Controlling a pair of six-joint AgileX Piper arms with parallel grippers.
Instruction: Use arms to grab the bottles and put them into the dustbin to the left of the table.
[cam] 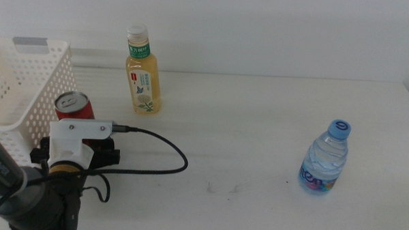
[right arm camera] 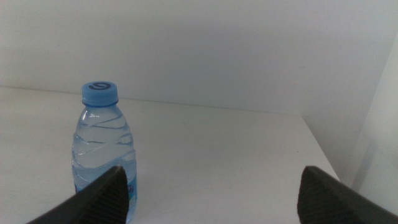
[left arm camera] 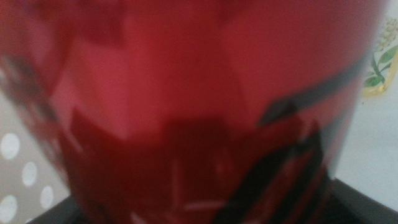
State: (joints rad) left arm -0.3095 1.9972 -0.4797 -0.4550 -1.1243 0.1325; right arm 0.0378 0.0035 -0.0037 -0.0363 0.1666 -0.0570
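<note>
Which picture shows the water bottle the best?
The middle view: the whole water bottle stands alone on the table. The right wrist view cuts off its bottom behind the right claw. The left wrist view misses it.

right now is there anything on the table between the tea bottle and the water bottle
No. In the middle view the stretch of table between the tea bottle and the water bottle is bare; the red can and black cable lie off that line.
</note>
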